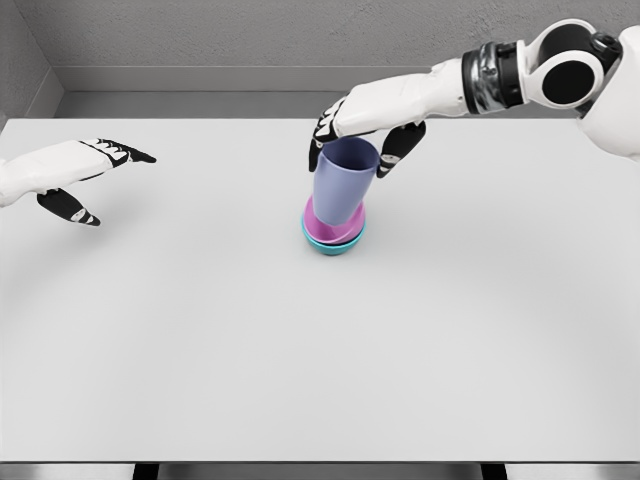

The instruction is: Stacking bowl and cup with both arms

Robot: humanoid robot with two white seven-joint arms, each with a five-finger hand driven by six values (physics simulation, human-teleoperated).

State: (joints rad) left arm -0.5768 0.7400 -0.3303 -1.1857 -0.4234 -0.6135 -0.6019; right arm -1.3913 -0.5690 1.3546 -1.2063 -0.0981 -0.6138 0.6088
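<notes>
Plain white worktop (200, 350), grey wall. My right hand (365, 128) grips the lavender cup (343, 180) (tilted) in the pink bowl (322, 229) nested on a teal bowl (330, 245); next I'd straighten, release. Left hand (85, 170) open, empty.

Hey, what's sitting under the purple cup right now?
The cup stands tilted in a pink bowl, which is nested in a teal bowl. The cup hides the pink bowl's inside, and only the teal bowl's rim shows. The right hand is at the cup's rim.
</notes>
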